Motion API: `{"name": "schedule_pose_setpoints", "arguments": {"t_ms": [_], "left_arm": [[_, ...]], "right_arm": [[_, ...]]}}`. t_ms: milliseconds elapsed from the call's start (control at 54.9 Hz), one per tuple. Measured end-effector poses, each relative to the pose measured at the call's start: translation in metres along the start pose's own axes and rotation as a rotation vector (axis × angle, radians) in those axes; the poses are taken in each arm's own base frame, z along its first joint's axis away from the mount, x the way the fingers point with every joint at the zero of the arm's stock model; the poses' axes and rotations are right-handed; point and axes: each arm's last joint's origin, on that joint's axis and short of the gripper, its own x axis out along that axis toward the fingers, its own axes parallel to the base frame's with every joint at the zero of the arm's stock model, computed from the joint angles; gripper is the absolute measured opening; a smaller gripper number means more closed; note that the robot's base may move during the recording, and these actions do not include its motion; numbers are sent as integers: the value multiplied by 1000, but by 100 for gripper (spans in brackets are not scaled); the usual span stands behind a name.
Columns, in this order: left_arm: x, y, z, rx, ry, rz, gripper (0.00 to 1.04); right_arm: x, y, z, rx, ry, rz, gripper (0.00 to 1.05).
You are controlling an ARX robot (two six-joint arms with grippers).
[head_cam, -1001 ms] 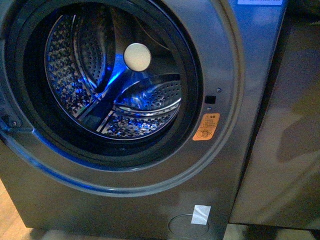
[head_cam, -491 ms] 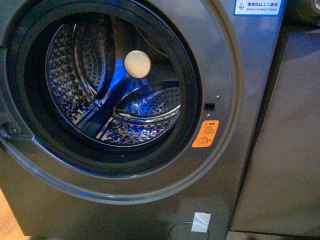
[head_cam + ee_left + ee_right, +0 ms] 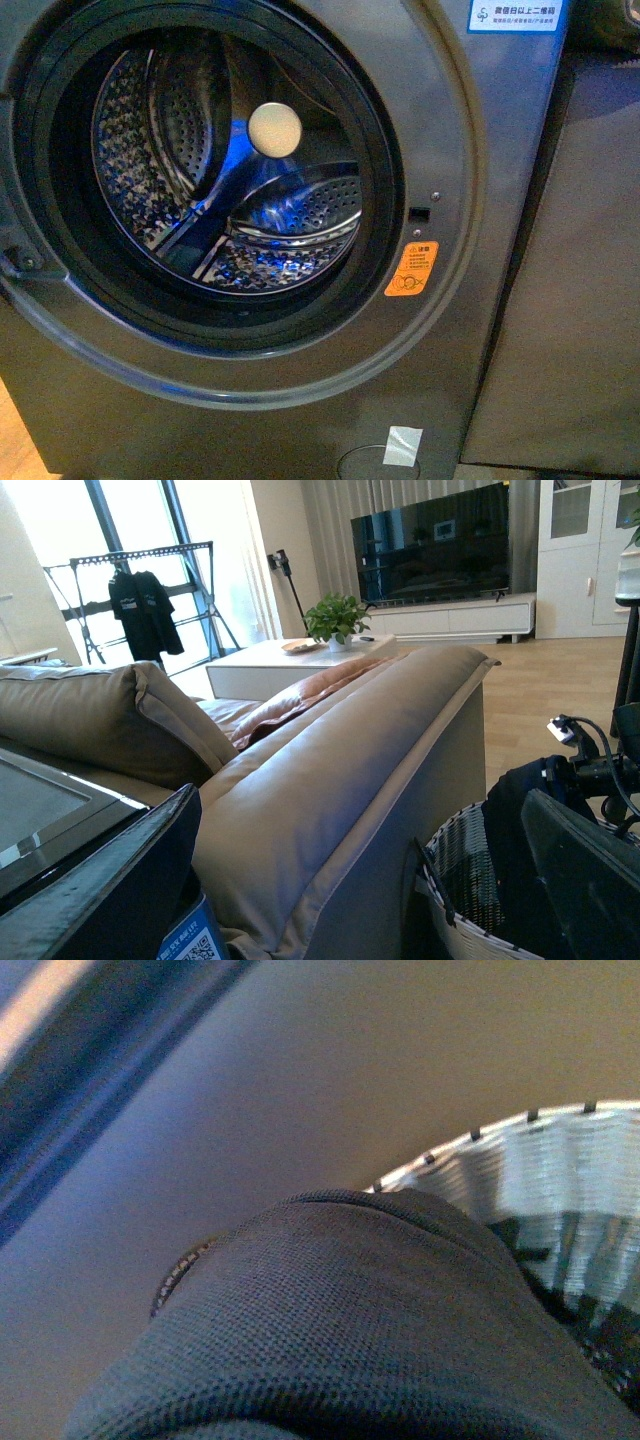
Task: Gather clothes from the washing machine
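1. Front view: here's the washing machine (image 3: 455, 150), grey metal, its round porthole (image 3: 210, 170) wide open to us. Inside gleams the perforated steel drum (image 3: 300, 205), washed in blue light. A small white ball (image 3: 275, 129) shows against the back of the drum. On the front panel sits the orange sticker (image 3: 412, 270), with the white tape patch (image 3: 403, 445) low down and a blue-and-white label (image 3: 515, 14) at the top corner. A plain grey cabinet side (image 3: 570, 300) stands just beside the machine. Neither arm shows here.

2. Left wrist view: we're looking across the living room. The left gripper (image 3: 355, 810) has its dark jaws spread wide, with nothing between them but the back of a tan sofa (image 3: 380, 740) beyond. Down by the sofa stands the woven basket (image 3: 450, 920), and dark clothes (image 3: 503, 840) hang into it, under a cabled piece of the rig. Farther off are a television (image 3: 440, 545), a potted plant (image 3: 335, 615) and a drying rack (image 3: 145, 590) by the window.

3. Right wrist view: dark knitted fabric fills most of the picture, right up against the lens. That's the clothes (image 3: 340, 1320), just over the basket's pale woven rim (image 3: 560, 1160), with the side of the sofa behind. The right gripper is hidden under the cloth, so I cannot tell how its jaws stand.
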Motion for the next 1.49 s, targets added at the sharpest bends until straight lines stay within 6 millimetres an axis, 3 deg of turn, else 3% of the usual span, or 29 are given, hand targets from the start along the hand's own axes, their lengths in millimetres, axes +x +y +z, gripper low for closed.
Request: {"name": "schedule_pose_setpoints", "arguments": {"t_ms": [91,255,328,455,546,655,837,928,1110,1292,1492], "left_arm": [[0,0,0,0,0,0,98],[0,0,0,0,-1,0,98],[0,0,0,0,-1,0,98],[0,0,0,0,-1,0,98],[0,0,1,1,-2,0,98],[0,0,1,0,-2,0,98],[-1,0,1,1,-3,0,98],[-1,0,1,1,-3,0,98],[-1,0,1,1,-3,0,98],[-1,0,1,1,-3,0,98],[-1,0,1,1,-3,0,98]], "right_arm": [[6,-2,7,49,40,-13,25],[0,4,30,116,18,-23,60],[-1,4,30,137,40,-25,70],[7,1,11,81,133,-97,99],[12,-3,-3,-36,164,-150,97],[13,-4,-16,-325,137,-218,97],[-4,10,-25,-895,136,-245,97],[-7,17,-27,-1018,130,-206,97],[-19,44,-42,-1060,47,-73,97],[-35,91,-73,-978,-86,124,97],[-45,142,-127,-753,-183,314,97]]}}
